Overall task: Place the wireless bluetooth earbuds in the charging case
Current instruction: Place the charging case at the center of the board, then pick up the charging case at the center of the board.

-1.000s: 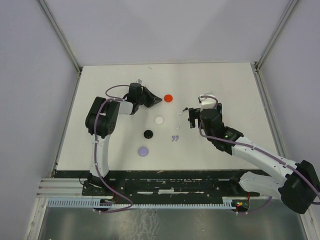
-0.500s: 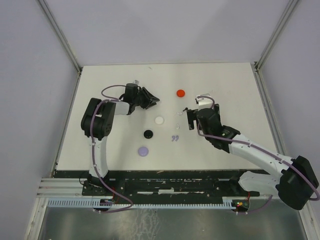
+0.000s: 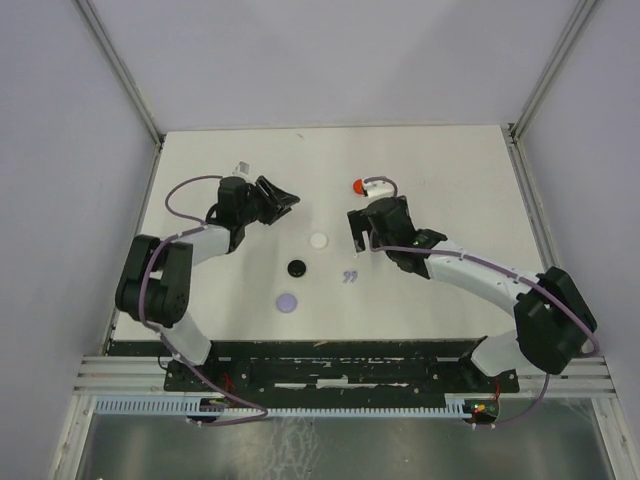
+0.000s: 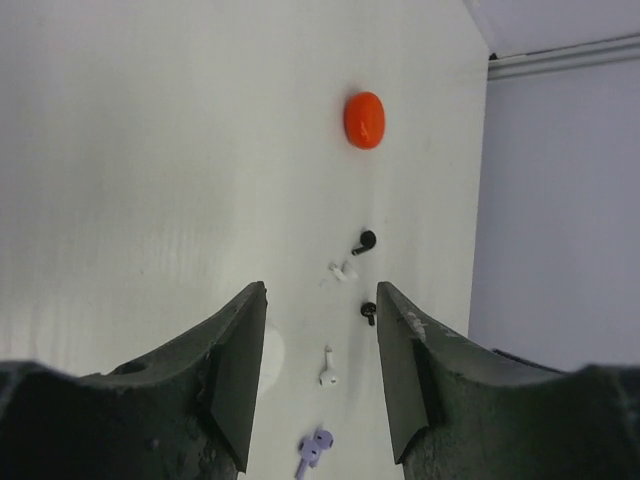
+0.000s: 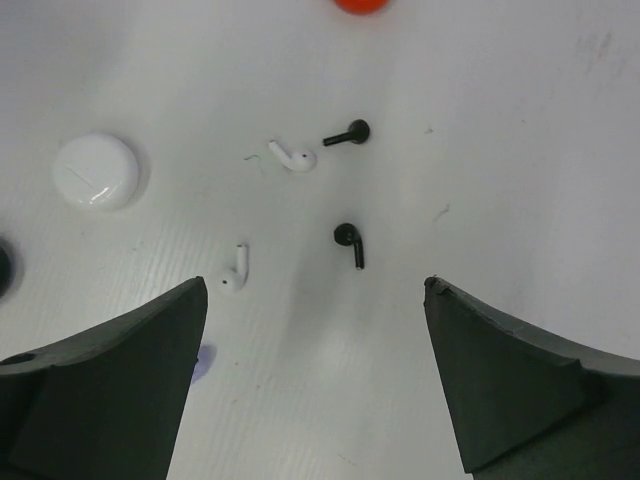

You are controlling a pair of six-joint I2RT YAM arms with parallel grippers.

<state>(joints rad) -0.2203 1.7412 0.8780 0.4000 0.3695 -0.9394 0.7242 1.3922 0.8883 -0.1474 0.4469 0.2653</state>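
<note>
A: Right fingers (image 5: 120, 390) spread wide, left fingers (image 4: 235, 380) apart, both empty. Next?
B: Black earbud (image 5: 348, 245) lies mid-frame on the tabletop (image 5: 520, 150). I'd centre over it, then pinch across the stem.

Lighting: bright, even, diffuse. Shadows: faint, soft. Glare: mild sheen on flat white tabletop (image 4: 150, 150). Focus: top view sharp; wrist views slightly soft at near edge.

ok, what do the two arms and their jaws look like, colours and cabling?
Left arm and right arm match: white links between bulky black joint housings, a lavender cable looping along each. Jaws are matte dark grey wedges, tapering to the tips, no markings visible.
</note>
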